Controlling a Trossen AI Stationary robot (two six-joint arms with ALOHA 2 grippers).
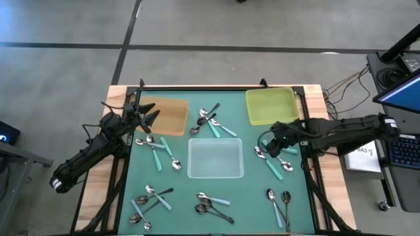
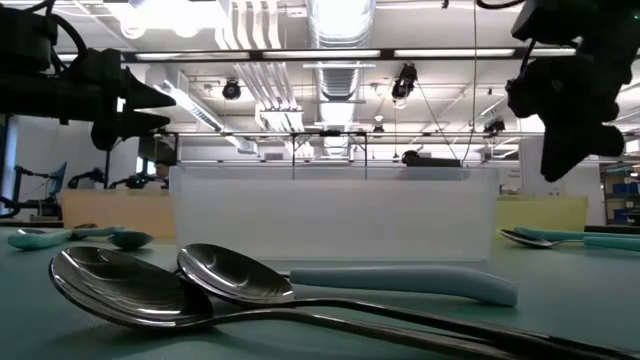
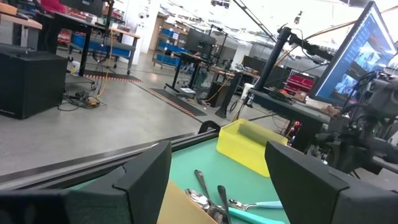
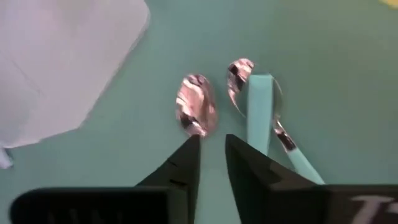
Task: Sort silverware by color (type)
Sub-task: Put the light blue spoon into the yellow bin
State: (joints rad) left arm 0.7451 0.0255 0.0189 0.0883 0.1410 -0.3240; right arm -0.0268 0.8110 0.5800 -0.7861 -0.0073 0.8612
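Note:
Small spoons lie in loose groups on the green mat: a far-middle group [image 1: 210, 121], a left group [image 1: 161, 151], near groups [image 1: 149, 200] [image 1: 211, 204] [image 1: 281, 203] and a right group [image 1: 272, 160]. Some are all dark, others have teal or pale-blue handles. My right gripper [image 1: 270, 139] [image 4: 212, 146] hovers over the right group, fingers a narrow gap apart and empty. Below it lie a silver bowl [image 4: 196, 112] and a teal-handled spoon [image 4: 261, 106]. My left gripper [image 1: 149, 118] [image 3: 217, 174] is partly open and empty, above the brown tray's [image 1: 164, 117] left part.
The clear tray [image 1: 215, 158] sits mid-table and the yellow-green tray [image 1: 270, 105] at the far right. A dark frame borders the mat. In the low view, two dark spoons [image 2: 130, 285] and a pale-blue handle [image 2: 400, 282] lie close to the near edge.

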